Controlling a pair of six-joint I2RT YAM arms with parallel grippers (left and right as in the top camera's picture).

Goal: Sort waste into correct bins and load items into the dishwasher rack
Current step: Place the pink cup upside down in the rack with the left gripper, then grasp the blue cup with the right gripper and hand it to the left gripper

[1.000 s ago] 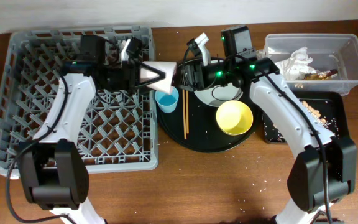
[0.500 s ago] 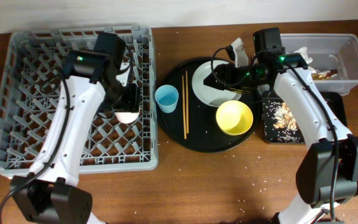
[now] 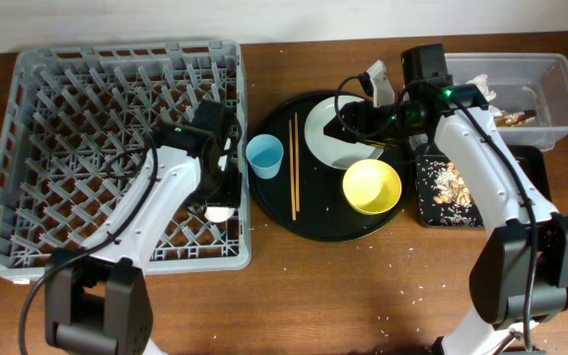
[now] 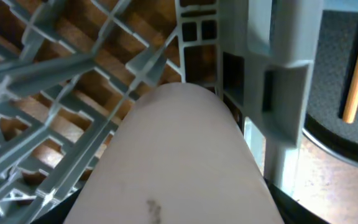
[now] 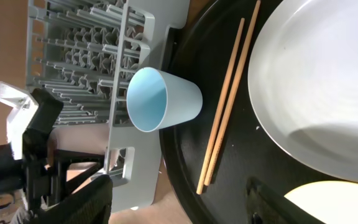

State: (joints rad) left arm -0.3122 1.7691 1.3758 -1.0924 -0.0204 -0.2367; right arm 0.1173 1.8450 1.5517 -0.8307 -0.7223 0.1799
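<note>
- rack [image 3: 67,118]: white cup [image 4: 179,155] inside at its right edge, left gripper [image 3: 220,200] apparently clamped on it.
- tub [image 3: 560,69], black tray [image 3: 535,192]: waste already in.
- plate [image 3: 328,138], bowl [image 3: 372,186], blue cup [image 3: 264,156], chopsticks [image 3: 295,168]: 4 items left on round tray [image 3: 284,212]; right gripper [image 5: 178,186] apart, empty.

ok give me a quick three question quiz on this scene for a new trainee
1. True or false: the light blue cup stands in the dishwasher rack.
2. Pick one: what lies between the light blue cup and the yellow bowl? a) the chopsticks b) the crumpled napkin c) the gold wrapper
3. Short answer: how do the jaws of the right gripper stand?

Key
1. False. It stands on the round black tray, beside the rack.
2. a
3. Open, with nothing between them.
</note>
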